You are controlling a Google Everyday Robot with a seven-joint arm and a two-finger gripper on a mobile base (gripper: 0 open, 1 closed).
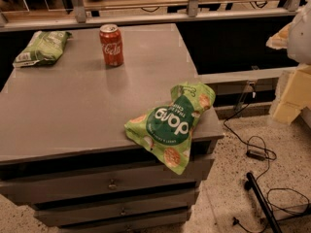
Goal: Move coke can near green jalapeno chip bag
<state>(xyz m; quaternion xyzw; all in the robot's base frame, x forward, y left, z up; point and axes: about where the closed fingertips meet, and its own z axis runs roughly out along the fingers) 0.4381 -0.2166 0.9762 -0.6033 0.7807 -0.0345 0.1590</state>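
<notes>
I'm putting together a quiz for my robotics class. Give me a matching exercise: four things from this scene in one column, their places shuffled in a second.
1. coke can
2. pale green chip bag
3. bright green bag
4. gripper

A. hanging over the front right edge of the table
B. upper right of the view, off the table
C. upright, back middle of the table
D. lying at the table's back left corner

Pairs: 1-C; 2-D; 3-A; 4-B
</notes>
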